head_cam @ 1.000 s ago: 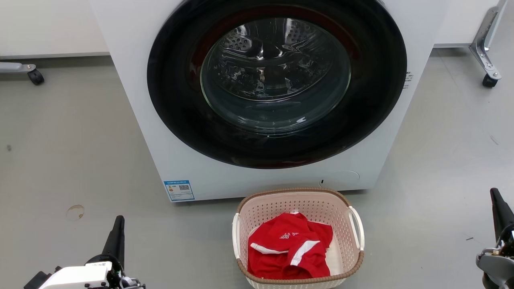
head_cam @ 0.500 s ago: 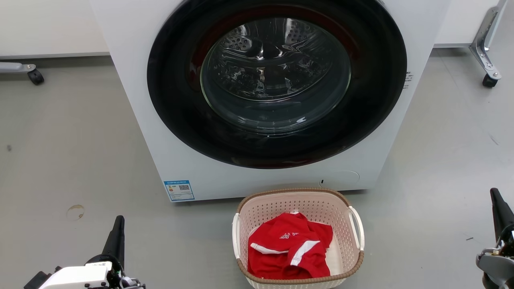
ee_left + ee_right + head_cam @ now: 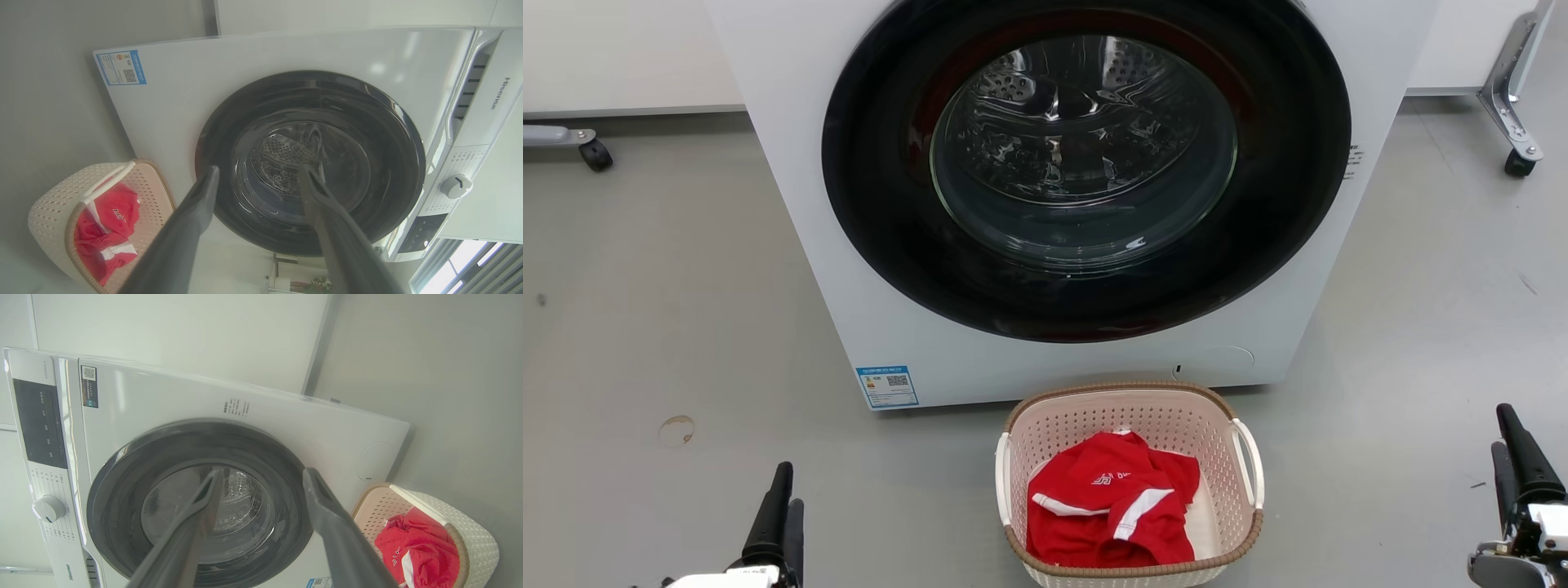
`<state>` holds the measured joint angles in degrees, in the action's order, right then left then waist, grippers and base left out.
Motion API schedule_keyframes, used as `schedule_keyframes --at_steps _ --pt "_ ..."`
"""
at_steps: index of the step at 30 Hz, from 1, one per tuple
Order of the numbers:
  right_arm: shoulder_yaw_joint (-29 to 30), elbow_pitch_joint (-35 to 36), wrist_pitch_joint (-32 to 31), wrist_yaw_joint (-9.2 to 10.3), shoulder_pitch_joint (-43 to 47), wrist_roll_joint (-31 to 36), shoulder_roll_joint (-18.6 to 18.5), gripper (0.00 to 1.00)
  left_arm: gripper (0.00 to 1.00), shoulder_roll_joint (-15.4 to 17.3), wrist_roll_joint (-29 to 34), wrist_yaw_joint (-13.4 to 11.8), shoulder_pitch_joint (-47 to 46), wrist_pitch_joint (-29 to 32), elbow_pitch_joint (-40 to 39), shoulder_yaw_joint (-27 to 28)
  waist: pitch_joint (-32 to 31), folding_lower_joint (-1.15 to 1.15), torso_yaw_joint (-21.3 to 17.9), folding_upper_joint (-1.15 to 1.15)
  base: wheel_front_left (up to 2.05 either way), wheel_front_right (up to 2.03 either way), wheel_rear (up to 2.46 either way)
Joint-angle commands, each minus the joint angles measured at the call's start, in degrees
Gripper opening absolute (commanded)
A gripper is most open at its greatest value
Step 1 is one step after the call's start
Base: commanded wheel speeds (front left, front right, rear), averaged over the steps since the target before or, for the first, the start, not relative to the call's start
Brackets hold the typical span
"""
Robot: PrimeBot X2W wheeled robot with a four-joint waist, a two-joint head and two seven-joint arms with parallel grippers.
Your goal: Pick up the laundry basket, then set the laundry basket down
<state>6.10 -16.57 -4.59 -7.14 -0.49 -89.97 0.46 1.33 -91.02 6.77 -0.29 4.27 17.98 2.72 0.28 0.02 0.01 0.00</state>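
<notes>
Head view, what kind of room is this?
Likely a laundry test space rather than a home: a front-loading washer, a laundry basket holding a red garment, and wheeled metal frames on grey floor.

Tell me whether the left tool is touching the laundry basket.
Apart. The head view shows a stretch of bare floor between the open left tool and the laundry basket.

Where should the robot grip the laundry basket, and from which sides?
By its two white side handles: left gripper to the left handle, right gripper to the right handle, each from outside. The handles bow clear of the perforated walls, and the laundry basket stands upright.
</notes>
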Motion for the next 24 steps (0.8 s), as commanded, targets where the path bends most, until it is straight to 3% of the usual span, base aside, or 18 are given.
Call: schedule_keyframes --at_steps 1,24 --pt "-0.1 2.0 0.9 -0.07 -1.4 2.1 -1.9 1.00 1.00 0.6 1.2 0.1 -2.0 -0.6 -1.5 -0.4 0.0 -0.01 0.0 0.00 0.00 0.00 0.00" --pt "-5.5 5.0 5.1 -0.13 -1.2 24.8 -3.9 1.00 1.00 0.8 16.3 -2.7 -2.5 -4.8 -2.9 -4.0 0.0 -0.01 0.2 0.00 0.00 0.00 0.00"
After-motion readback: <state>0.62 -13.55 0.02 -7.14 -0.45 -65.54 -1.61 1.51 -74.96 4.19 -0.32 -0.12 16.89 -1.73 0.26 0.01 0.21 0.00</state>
